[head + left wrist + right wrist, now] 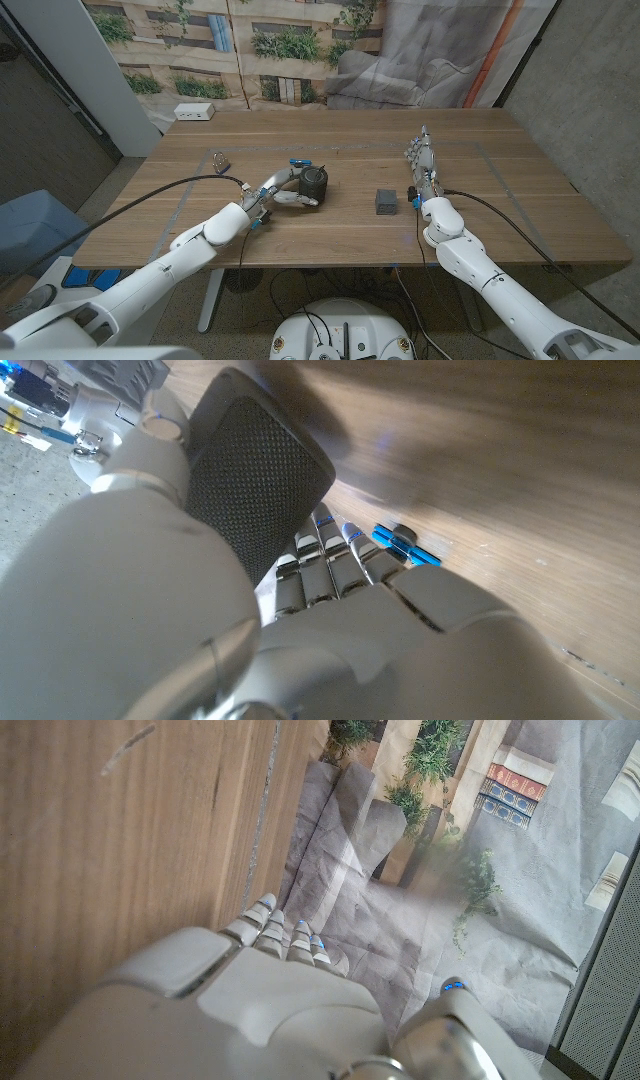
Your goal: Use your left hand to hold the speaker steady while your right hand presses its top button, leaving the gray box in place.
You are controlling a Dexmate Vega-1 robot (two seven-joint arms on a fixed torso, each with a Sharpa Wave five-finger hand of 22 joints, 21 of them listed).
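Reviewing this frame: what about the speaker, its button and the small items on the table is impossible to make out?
- Dark round mesh speaker: top button too small in head view; in left wrist view the left hand crowds it.
- Small gray box: faces too small to read.
- Small object near the far edge: too small to identify.

On the tabletop [500, 190], the left robot hand [283, 190] gripped the dark speaker [316, 184]. The gray box [385, 202] stood near the right robot hand [421, 160], which was open.
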